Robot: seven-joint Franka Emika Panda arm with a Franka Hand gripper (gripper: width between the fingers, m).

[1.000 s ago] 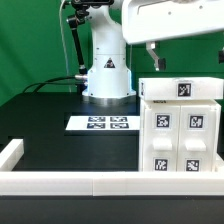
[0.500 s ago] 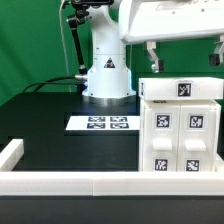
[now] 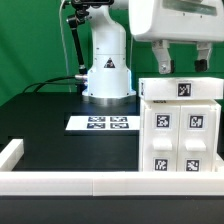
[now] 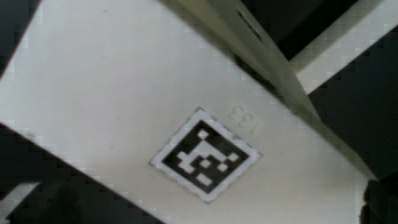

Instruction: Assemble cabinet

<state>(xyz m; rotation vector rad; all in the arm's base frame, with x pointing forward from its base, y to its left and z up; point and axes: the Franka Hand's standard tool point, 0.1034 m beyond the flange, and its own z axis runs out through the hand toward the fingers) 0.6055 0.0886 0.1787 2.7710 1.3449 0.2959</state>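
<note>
gripper (image 3: 181,63): fingers spread, holding nothing | cabinet (image 3: 180,130): directly below gripper, apart from it, stands as a closed box | progress: looks nearly or fully built, no loose parts in view | left: unclear, far side hidden

My black table (image 3: 45,120) is carrying the marker board (image 3: 101,124), lying flat near its middle; the cabinet (image 3: 182,130) is standing toward the exterior view's right; a low white rail (image 3: 60,183) is bordering the near edge.
</note>
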